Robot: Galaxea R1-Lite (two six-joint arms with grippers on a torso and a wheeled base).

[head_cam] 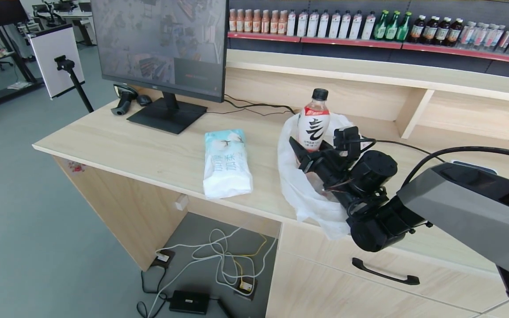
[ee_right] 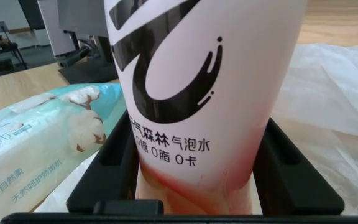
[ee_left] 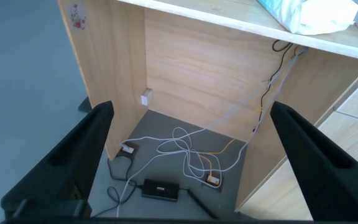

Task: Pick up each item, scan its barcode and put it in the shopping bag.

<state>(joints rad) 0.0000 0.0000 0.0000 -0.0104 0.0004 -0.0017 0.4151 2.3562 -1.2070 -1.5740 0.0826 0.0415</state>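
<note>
Right claw (head_cam: 309,155) clamped on the lower body of the bottle (head_cam: 314,121). Bottle upright at the mouth of the white bag (head_cam: 301,194), likely poised for lowering in (cap up, so it should stand). Tissue pack (head_cam: 227,161) flat on the table (head_cam: 148,150) beside the bag, not yet bagged. Left claw (ee_left: 191,146) wide, empty, low beside the table's open underside.
</note>
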